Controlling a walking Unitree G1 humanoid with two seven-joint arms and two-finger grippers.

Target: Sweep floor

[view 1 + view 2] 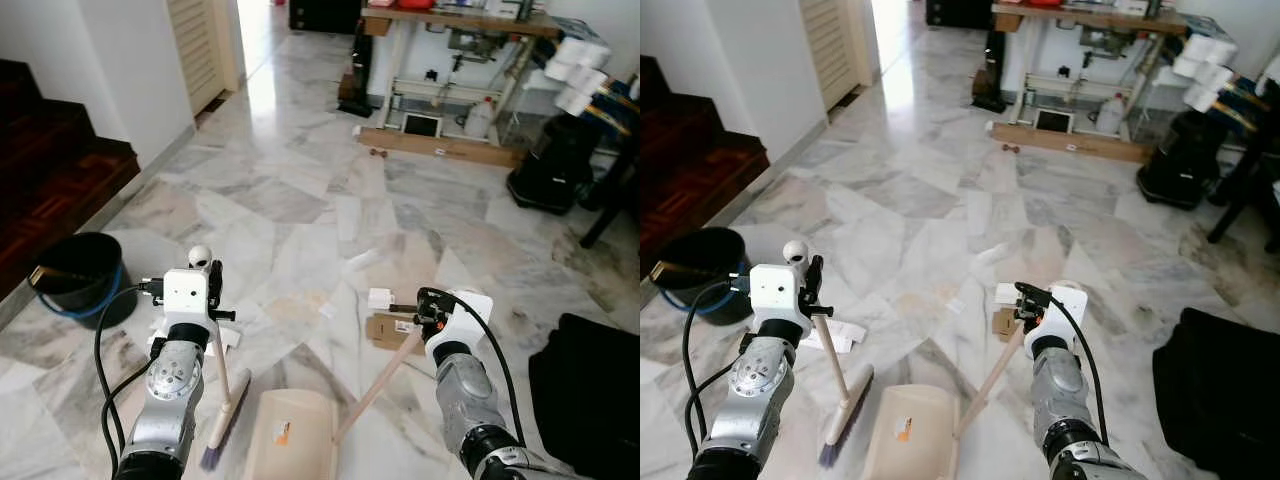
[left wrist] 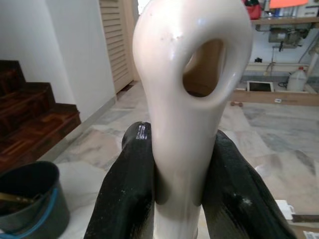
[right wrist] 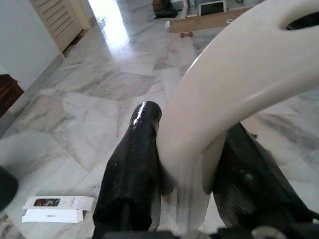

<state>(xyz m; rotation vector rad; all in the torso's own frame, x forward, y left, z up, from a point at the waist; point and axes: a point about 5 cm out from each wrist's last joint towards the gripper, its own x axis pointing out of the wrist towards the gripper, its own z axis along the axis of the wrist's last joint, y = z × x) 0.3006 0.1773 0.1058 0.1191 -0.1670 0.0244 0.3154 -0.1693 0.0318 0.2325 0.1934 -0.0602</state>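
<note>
1. Left gripper (image 2: pixel 182 199) clamps the cream broom handle (image 2: pixel 189 99); the right gripper (image 3: pixel 192 184) clamps the dustpan handle (image 3: pixel 234 89).
2. Sweeping looks about to start: the broom head (image 1: pixel 225 425) rests on the marble floor (image 1: pixel 300 190) just beside the beige dustpan (image 1: pixel 290 430).
3. Next, I'd guess, reach the cardboard scraps (image 1: pixel 390 325) ahead and brush them into the pan.

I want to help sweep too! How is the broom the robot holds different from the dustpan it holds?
The broom ends in dark purple bristles, while the dustpan ends in a wide, flat cream scoop. The broom's stick stands nearly upright in the left tool; the dustpan's long handle leans at a slant up to the right tool. The broom sits on the robot's left, the dustpan in the middle. Both have pale handles, rest on the marble floor, and are gripped near the top.
</note>
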